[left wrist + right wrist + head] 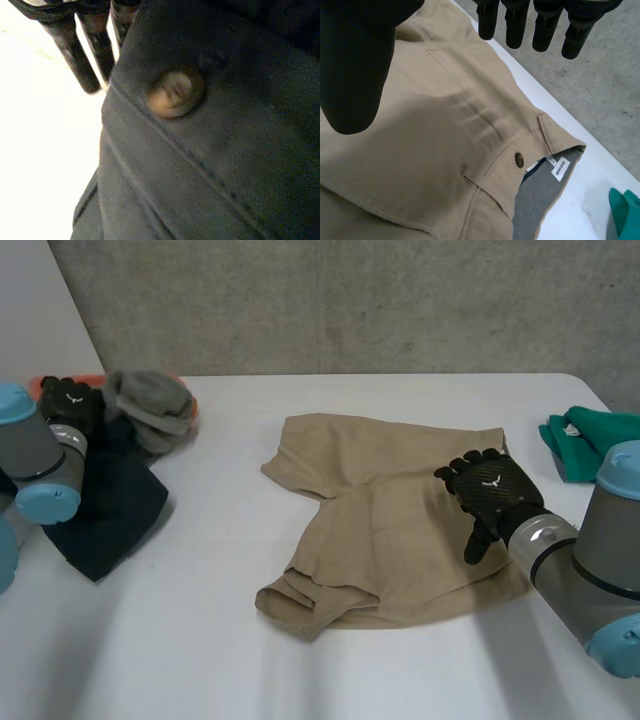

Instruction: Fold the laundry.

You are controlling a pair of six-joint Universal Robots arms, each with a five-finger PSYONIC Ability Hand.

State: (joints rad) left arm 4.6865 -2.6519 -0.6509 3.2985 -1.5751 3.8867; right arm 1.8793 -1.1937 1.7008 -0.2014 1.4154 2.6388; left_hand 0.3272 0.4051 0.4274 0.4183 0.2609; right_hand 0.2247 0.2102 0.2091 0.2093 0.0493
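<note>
The white desk carries the lot, and dead centre lie the tan shorts, spread flat, one leg already doubled under near the front edge. That looks like woven cotton: light, soft and limp, stiffer only along the waistband. It should slide easily on the smooth top, so the seamed waistband or a hem looks the best place to take hold.

At the left a dark garment hangs from the left hand, a grey garment heaped just behind it. A green cloth waits at the far right edge, well apart from the shorts.

Now the right hand: it hovers over the waistband end of the shorts with the palm down. Its fingers are straight and released, and they hold nothing. They do not brush the fabric.

The left hand carries the dark garment by its far end. Its fingers run straight beside the cloth edge, though no pinch is visible.

Small stuff: a brown button at the shorts' fly, and a white label inside on the grey lining.
</note>
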